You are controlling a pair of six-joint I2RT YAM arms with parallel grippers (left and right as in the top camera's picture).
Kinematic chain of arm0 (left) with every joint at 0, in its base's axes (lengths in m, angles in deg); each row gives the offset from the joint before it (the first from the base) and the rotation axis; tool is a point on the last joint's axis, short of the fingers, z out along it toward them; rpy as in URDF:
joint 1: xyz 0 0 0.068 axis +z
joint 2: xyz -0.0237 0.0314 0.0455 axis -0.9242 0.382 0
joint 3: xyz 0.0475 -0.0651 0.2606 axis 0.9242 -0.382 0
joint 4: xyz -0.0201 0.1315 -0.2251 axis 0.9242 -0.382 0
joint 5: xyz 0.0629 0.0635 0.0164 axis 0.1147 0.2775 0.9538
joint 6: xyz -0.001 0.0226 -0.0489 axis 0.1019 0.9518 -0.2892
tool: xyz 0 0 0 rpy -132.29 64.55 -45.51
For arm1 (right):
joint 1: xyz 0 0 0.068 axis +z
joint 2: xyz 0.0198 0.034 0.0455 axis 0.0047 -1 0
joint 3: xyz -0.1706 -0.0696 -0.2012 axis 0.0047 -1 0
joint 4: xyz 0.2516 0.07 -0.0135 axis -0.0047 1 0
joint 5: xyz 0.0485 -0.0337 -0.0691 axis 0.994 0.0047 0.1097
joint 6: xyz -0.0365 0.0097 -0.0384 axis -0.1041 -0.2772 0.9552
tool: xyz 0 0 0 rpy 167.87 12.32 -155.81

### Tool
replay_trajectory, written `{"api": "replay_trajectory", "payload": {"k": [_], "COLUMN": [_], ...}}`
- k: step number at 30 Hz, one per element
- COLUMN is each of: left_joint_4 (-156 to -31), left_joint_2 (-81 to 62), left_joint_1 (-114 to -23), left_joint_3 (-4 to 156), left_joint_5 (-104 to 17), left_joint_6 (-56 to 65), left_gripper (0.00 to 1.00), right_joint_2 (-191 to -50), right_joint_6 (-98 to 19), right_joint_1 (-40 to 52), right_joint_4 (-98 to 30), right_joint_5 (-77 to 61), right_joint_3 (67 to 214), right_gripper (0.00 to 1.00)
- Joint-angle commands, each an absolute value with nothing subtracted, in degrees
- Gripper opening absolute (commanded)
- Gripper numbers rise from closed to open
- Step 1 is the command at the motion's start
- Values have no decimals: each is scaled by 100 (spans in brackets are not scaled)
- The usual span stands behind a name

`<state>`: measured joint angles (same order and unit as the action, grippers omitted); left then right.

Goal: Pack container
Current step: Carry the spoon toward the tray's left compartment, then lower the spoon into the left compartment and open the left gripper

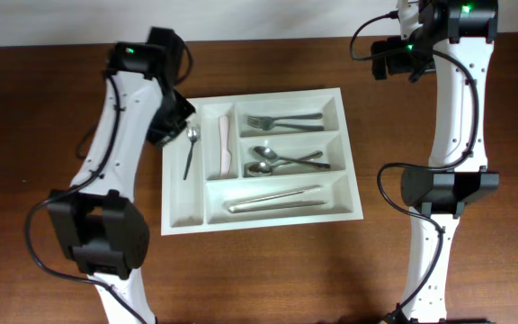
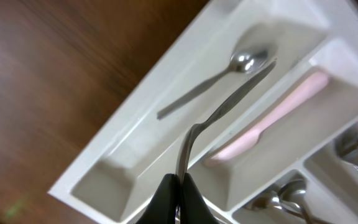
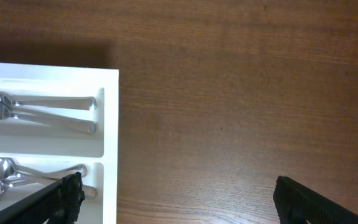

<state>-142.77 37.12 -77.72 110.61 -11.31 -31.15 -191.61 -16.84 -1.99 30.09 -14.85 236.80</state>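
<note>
Dark wood tabletop [image 1: 61, 72]. White tray [image 1: 349, 153]: spoon [image 2: 204, 88], pink knife [image 2: 272, 118] in narrow slots; forks [image 1: 277, 120], spoons [image 1: 281, 160] beside. Left claw [image 2: 179, 186] pinched on metal utensil [image 2: 229, 102] over spoon. Right claw [image 3: 176, 190] spread wide, empty.

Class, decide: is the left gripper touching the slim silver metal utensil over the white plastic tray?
Touching. Left wrist view: the left gripper pinches the end of the slim silver metal utensil.

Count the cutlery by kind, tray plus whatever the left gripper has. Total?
Silver metal forks: 2
Silver metal spoons, wide compartment: 2
Small silver spoon, narrow compartment: 1
Pink plastic utensil: 1
Long silver pieces, likely knives: 2
Silver piece in left gripper, kind unclear: 1
Total: 9, eight in the white plastic tray
</note>
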Motion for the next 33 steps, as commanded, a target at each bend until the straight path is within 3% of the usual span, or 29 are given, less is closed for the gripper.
{"api": "replay_trajectory", "payload": {"k": [1, 33], "left_joint_4": [-14098, -12758], "left_joint_2": [3590, 3590], "left_joint_1": [-7752, -7750], "left_joint_3": [10788, 9535], "left_joint_5": [-1251, -1096], "left_joint_6": [-3338, -3360], "left_gripper": [2, 2], "right_joint_2": [-18984, -18984], "right_joint_6": [-1695, -1695], "right_joint_1": [-179, -179], "right_joint_4": [3041, 3041], "right_joint_5": [-1432, -1430], "right_joint_3": [23739, 23739], "right_gripper": [99, 99]}}
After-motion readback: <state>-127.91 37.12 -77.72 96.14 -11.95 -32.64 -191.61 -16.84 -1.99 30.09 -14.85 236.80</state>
